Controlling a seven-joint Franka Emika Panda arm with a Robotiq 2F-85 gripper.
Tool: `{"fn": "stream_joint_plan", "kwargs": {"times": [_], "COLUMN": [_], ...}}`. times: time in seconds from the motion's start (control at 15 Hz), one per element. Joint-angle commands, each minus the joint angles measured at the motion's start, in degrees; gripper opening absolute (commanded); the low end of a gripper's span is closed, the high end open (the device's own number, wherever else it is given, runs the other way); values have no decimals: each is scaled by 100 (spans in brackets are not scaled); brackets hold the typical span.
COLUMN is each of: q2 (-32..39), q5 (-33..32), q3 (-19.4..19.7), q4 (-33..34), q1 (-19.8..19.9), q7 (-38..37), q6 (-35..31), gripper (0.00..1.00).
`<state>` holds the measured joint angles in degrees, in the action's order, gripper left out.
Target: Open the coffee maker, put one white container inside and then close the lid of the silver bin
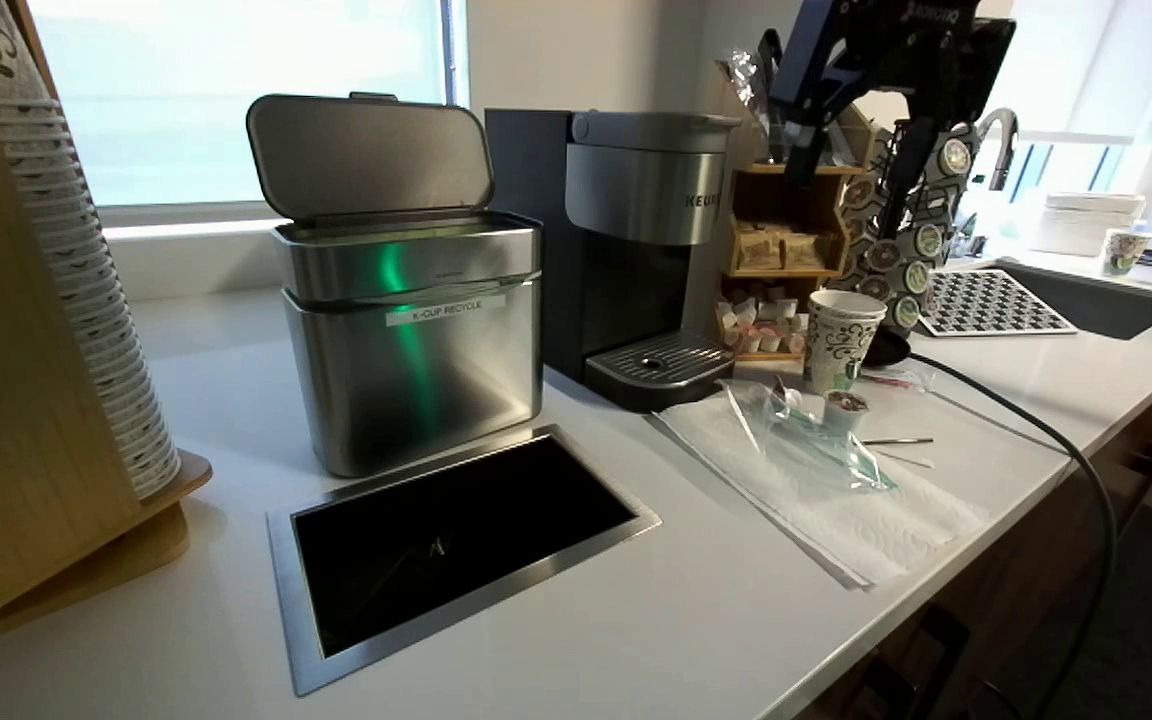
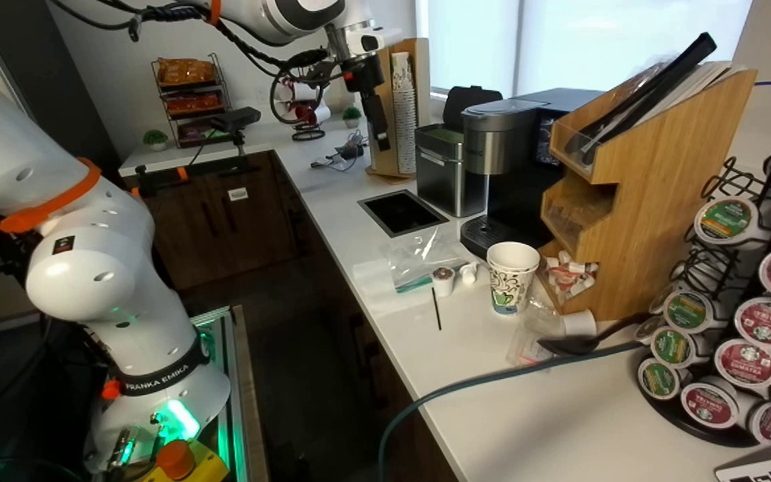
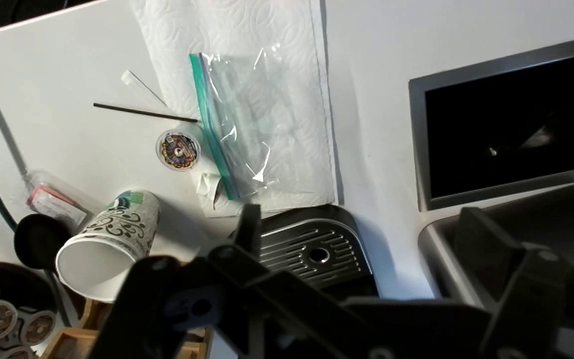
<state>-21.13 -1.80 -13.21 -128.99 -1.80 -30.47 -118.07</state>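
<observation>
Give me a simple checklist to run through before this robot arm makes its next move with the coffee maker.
1. Gripper open: ok, spread apart and holding nothing.
2. Coffee maker opened: not ok, its top is down.
3. Space inside the machine: cannot tell, the closed top hides it.
4. White pod standing printed side up: ok.
5. Pod free of the plastic bag: ok, though the bag's green edge is right beside it.
6. Lid of the silver bin raised, for closing later: ok, it stands open.

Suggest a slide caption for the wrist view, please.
Looking down past the open end effector: coffee maker, silver bin, pod, plastic bag.
</observation>
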Motion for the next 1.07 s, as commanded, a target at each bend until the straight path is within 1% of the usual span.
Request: {"fn": "stream_joint_plan", "kwargs": {"times": [0.0, 0.07, 0.13, 0.33, 0.6, 0.8, 0.87, 0.93, 1.0], "q2": [17, 21, 44, 31, -96, -305, -416, -50, -86], "q5": [-13, 370, 508, 998, 1610, 1856, 1918, 1686, 1679], "q3": [35, 100, 129, 216, 130, 35, 28, 98, 89], "q4": [8, -101, -118, -389, -917, -1410, -1578, -1133, -1209], "q1": [-32, -36, -27, -48, -132, -145, -130, -138, -134], "q7": [-8, -329, -437, -691, -1158, -1644, -1817, -1489, -1525], "q6": [10, -541, -690, -1517, -2845, -3825, -4069, -3691, -3779], "gripper": [100, 100, 100, 100, 100, 100, 100, 100, 100]}}
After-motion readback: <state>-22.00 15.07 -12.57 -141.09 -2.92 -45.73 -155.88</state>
